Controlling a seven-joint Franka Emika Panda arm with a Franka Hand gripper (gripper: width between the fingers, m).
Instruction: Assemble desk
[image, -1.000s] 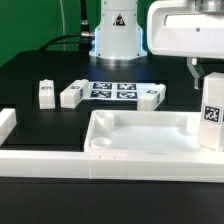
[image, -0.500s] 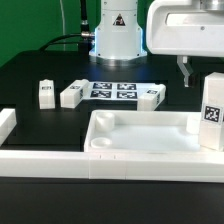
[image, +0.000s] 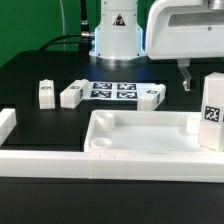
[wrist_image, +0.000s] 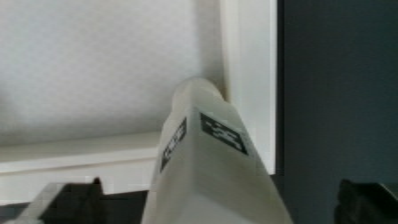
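Filling the lower middle of the exterior view, the white desk top lies hollow side up on the black counter. One tagged leg stands upright in its right corner. The gripper has just spread wide and let go, so that leg seems seated. Three loose legs wait higher up, left and middle.

The jaws have opened wide. A second ago they were pressed in at the top of the standing leg. Now they have let it go, and one finger shows apart from it on the exterior view's left.
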